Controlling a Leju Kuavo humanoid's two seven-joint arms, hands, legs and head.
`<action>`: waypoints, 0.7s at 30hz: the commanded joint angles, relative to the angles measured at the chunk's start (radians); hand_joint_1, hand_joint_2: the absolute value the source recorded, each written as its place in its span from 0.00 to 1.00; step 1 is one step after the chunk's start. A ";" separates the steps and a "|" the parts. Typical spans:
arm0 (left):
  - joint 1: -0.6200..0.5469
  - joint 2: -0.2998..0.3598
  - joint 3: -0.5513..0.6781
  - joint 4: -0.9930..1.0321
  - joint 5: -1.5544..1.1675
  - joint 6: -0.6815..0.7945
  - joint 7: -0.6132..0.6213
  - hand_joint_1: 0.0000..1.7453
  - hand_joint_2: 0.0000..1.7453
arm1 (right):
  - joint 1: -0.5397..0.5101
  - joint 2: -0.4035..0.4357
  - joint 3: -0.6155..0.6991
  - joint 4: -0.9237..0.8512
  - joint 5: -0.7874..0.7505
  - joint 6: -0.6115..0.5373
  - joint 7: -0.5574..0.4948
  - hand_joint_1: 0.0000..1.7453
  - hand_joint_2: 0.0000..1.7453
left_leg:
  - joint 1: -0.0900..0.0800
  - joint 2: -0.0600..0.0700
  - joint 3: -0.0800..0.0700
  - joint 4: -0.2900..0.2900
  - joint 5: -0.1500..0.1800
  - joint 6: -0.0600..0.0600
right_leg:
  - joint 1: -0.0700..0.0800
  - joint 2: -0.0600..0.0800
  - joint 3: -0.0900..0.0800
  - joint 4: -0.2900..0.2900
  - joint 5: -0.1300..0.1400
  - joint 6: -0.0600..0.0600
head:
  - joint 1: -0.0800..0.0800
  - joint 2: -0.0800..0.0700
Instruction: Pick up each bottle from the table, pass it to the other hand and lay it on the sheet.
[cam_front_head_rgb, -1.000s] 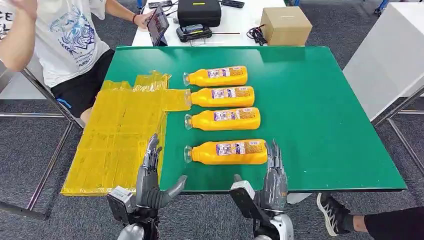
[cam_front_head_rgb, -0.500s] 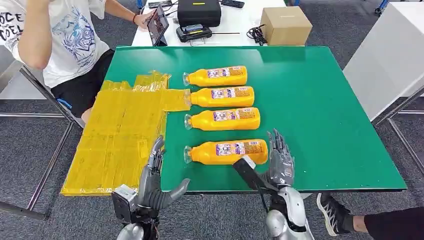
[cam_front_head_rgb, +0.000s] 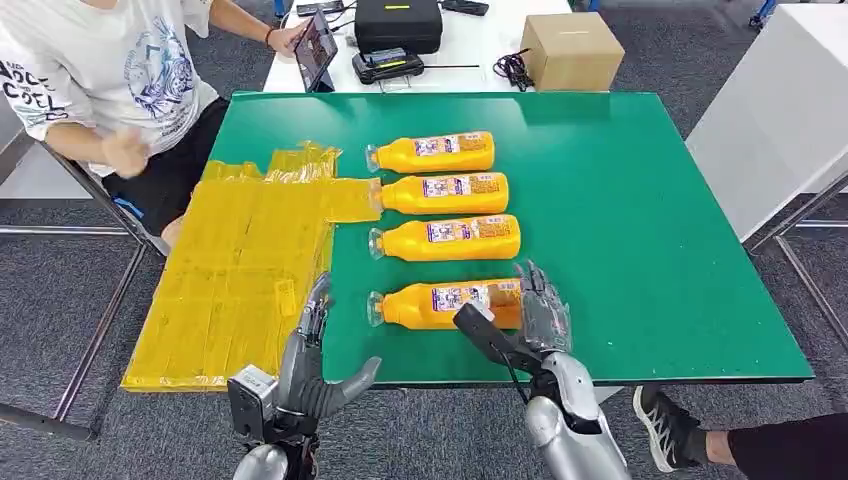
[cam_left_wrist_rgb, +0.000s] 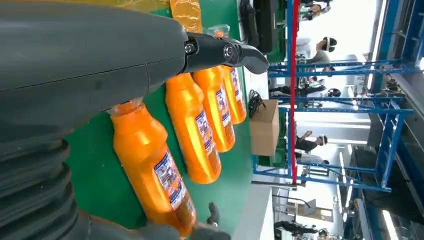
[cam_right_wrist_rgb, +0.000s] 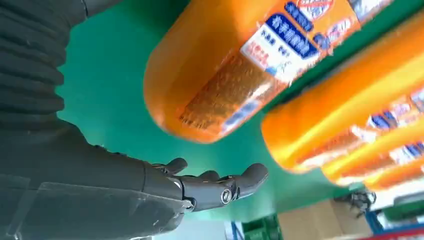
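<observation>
While the left hand (cam_front_head_rgb: 312, 365) waits open near the yellow sheet (cam_front_head_rgb: 240, 275), the right hand (cam_front_head_rgb: 520, 315) has moved in to the nearest bottle's (cam_front_head_rgb: 440, 304) base, fingers spread, nothing gripped; all four bottles lie on the desk (cam_front_head_rgb: 650, 220), so the first pickup looks imminent.

A green table (cam_front_head_rgb: 650, 220) stands on grey carpet (cam_front_head_rgb: 60, 330), white desk (cam_front_head_rgb: 480, 50) behind.

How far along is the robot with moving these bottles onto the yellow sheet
Nothing is done yet: the yellow sheet holds no bottle. In hand: the right hand, fingers apart, is at the base end of the nearest bottle, not gripping it. The left hand waits open. All four bottles remain on the green table.
</observation>
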 joint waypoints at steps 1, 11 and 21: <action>-0.036 0.008 0.025 0.071 -0.002 -0.009 0.009 0.00 1.00 | -0.172 -0.023 0.094 0.222 -0.003 0.042 0.021 0.00 1.00 | 0.001 0.004 0.006 -0.001 -0.002 -0.002 | 0.001 0.003 0.005 -0.001 0.000 -0.002 | 0.000 0.000; -0.045 0.007 0.035 0.092 -0.002 -0.014 0.011 0.00 1.00 | -0.235 -0.021 0.155 0.255 -0.021 0.096 0.037 0.00 1.00 | 0.002 0.002 0.006 0.000 -0.002 -0.001 | 0.002 0.002 0.006 -0.001 -0.001 -0.002 | 0.000 0.000; -0.078 0.016 0.046 0.122 -0.003 -0.022 0.006 0.00 1.00 | -0.325 -0.029 0.201 0.371 -0.163 0.226 -0.022 0.00 1.00 | 0.001 0.002 0.005 0.000 -0.001 -0.001 | 0.001 0.001 0.005 -0.001 0.000 -0.002 | 0.000 0.000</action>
